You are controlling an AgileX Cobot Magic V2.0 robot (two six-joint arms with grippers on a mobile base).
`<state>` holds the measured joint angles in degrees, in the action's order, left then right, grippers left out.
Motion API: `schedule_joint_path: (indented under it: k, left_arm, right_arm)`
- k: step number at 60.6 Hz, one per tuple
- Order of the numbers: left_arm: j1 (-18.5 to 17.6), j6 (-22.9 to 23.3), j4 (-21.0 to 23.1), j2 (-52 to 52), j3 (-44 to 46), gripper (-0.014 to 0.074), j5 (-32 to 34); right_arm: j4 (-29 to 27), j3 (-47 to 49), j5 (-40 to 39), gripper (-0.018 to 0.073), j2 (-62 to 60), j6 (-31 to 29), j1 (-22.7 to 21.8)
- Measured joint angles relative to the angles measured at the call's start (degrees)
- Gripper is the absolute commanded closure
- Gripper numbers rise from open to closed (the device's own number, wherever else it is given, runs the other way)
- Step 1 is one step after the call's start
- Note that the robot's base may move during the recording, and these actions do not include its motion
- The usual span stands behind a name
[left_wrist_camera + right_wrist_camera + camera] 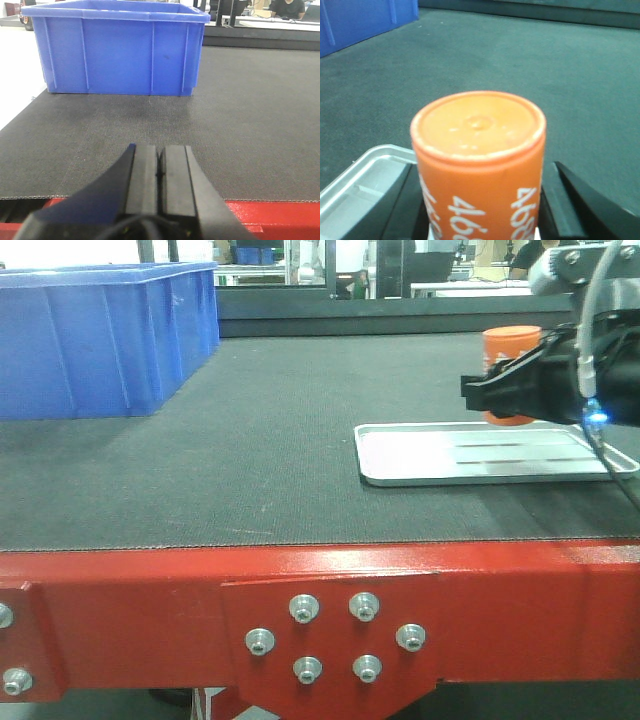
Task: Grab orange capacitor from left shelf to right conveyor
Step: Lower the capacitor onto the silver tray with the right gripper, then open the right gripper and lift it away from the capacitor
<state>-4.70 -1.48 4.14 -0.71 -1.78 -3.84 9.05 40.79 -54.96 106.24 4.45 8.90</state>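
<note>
Holding the orange capacitor [512,360] upright between the right gripper [510,390] fingers, clamped on its sides, at right of frame just above the metal tray's [480,475] far edge. Lowering straight down looking likely. Left gripper [160,170] sitting closed, empty, well away.

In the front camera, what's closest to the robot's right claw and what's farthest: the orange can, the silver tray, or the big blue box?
1. Orange capacitor: held in the right gripper.
2. Silver tray: just below it.
3. Blue bin: far across the belt, at the view's left.
</note>
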Motion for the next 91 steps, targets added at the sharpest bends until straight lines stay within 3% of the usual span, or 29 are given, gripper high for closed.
schedule_joint_path:
  k: [32,36,46,49,64,84,91]
  left_arm:
    - [0.1,0.0,0.0,0.0,0.0,0.0723,0.0]
    - [0.1,0.0,0.0,0.0,0.0,0.0723,0.0]
    - [0.1,0.0,0.0,0.0,0.0,0.0723,0.0]
    - [0.1,0.0,0.0,0.0,0.0,0.0723,0.0]
    - [0.1,0.0,0.0,0.0,0.0,0.0723,0.0]
    - [0.1,0.0,0.0,0.0,0.0,0.0723,0.0]
    - [0.1,0.0,0.0,0.0,0.0,0.0723,0.0]
  right_arm:
    - [1.54,2.33,-0.71,0.046,6.33,-0.24,-0.02]
    - [1.54,2.33,-0.71,0.0382,6.33,-0.24,-0.02]
    - [1.54,2.33,-0.71,-0.0025,6.33,0.19,-0.02]
    - [1.54,2.33,-0.71,-0.0094,6.33,0.76,-0.02]
    - [1.54,2.33,4.06,-0.0066,2.29,1.84,-0.02]
    - [1.54,2.33,25.45,-0.0057,-16.35,7.24,0.52]
    - [1.54,2.33,33.99,0.0057,-24.94,7.46,1.55]
